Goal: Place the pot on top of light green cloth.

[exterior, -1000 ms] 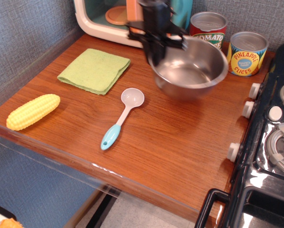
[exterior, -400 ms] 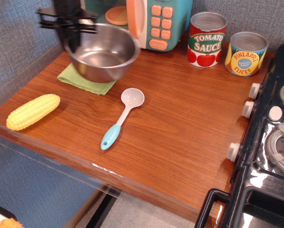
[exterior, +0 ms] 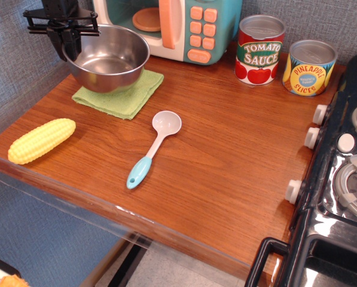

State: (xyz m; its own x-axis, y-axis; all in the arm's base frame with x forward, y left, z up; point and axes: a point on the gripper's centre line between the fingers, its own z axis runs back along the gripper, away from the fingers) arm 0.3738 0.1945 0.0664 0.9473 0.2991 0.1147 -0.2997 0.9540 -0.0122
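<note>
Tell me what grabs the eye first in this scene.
The shiny pot at the back left stands out, over the light green cloth, with the black tool clamped on its left rim. Next come the bright tomato sauce can and pineapple can at the back right, then the yellow toy corn at the front left.

A wooden counter against grey walls.
The brown counter (exterior: 214, 161) sat in a corner of grey textured wall (exterior: 17, 60), a black stove (exterior: 339, 197) beside its right edge, and pale floor (exterior: 184, 272) showed below.
</note>
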